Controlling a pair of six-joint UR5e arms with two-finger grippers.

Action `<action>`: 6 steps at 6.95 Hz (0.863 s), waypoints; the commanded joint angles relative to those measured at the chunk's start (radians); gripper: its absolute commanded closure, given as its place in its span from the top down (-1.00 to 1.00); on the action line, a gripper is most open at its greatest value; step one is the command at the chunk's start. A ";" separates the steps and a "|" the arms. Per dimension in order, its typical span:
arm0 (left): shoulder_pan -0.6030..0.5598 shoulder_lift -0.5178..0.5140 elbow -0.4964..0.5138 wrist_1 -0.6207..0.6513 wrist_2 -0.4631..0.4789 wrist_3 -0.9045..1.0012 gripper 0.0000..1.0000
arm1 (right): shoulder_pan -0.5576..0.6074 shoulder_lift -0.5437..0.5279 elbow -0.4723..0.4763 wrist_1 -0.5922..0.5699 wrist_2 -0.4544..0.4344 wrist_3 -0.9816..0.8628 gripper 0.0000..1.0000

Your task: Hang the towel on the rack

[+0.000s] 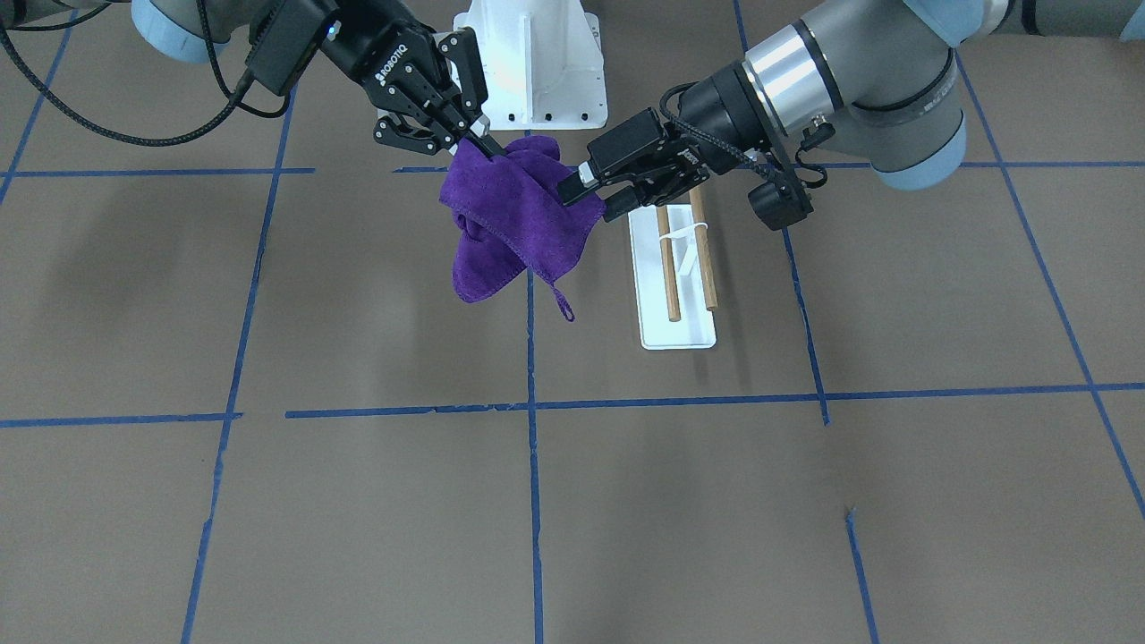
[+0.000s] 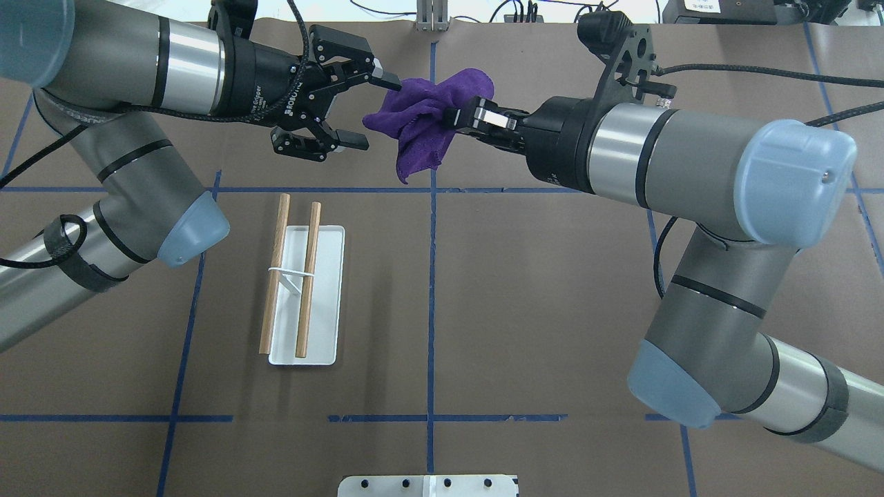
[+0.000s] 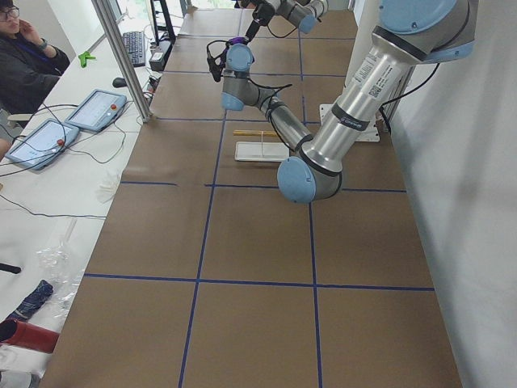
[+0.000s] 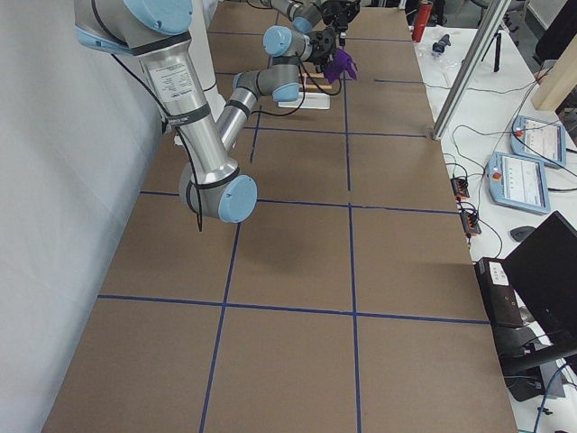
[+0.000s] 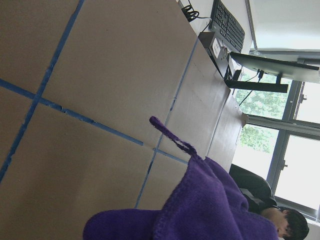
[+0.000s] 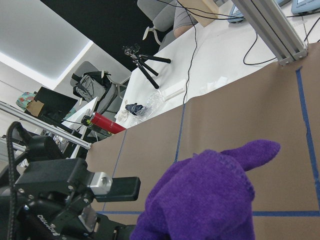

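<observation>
Left end effector (image 2: 380, 114) spread wide, right end effector (image 2: 456, 117) seemingly clamped.

Small purple towel (image 1: 514, 224): fuzzy terry cloth, matt. Small rack (image 2: 326, 304): smooth white base, faint sheen; two brown wooden dowels, matt. Brown table cover (image 1: 716, 501): matt, paper-like.

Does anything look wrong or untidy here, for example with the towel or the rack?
The towel hangs crumpled in the air, not spread flat. Only the right pincer is shut on it; the left pincer is open, with one finger touching the cloth. The rack stands upright with both rods bare.
</observation>
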 commanded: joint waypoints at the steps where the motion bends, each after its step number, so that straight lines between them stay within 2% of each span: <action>1: 0.007 -0.009 -0.004 0.000 0.000 -0.002 0.73 | 0.001 0.000 0.000 0.000 -0.002 0.000 -1.00; 2: 0.010 -0.010 -0.006 0.000 0.000 -0.002 0.60 | 0.001 0.000 0.000 0.000 -0.002 0.000 -1.00; 4: 0.010 -0.010 -0.006 0.000 0.000 0.000 0.08 | 0.003 -0.002 0.002 0.002 -0.002 0.001 -1.00; 5: 0.010 -0.013 -0.006 0.000 0.000 0.003 -0.07 | 0.003 -0.003 0.002 0.002 -0.002 0.000 -1.00; 6: 0.010 -0.013 -0.006 0.000 0.001 0.004 -0.29 | 0.003 -0.003 0.005 0.003 -0.002 0.000 -1.00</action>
